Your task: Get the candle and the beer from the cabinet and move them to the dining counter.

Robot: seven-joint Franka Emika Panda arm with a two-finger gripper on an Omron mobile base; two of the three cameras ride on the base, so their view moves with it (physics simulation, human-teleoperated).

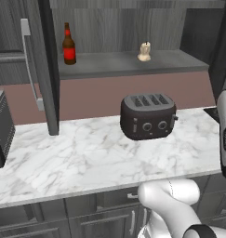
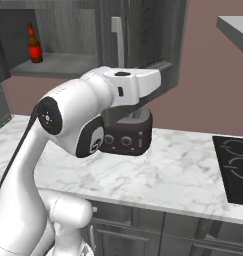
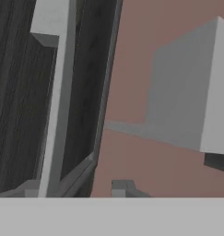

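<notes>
The cabinet [image 1: 128, 65] stands open above the wall counter. On its shelf the dark brown beer [image 1: 69, 45] stands upright at the left, also seen far left in the right base view [image 2: 34, 45]. The small cream candle [image 1: 144, 51] sits further right on the same shelf. My gripper [image 3: 75, 189] is at the lower end of the right cabinet door's silver handle [image 3: 56, 101]. Its fingertips [image 3: 121, 186] stand apart, straddling the bar, which runs close by the left one. In the right base view my arm reaches up to that door [image 2: 143, 30]. The dining counter is out of view.
A dark toaster [image 1: 148, 116] sits on the marble wall counter [image 1: 77, 158] below the shelf. The left cabinet door [image 1: 40, 60] hangs open over the counter. A dark appliance [image 1: 0, 125] is at the far left, a cooktop [image 2: 233, 165] and range hood [image 2: 235, 27] to the right.
</notes>
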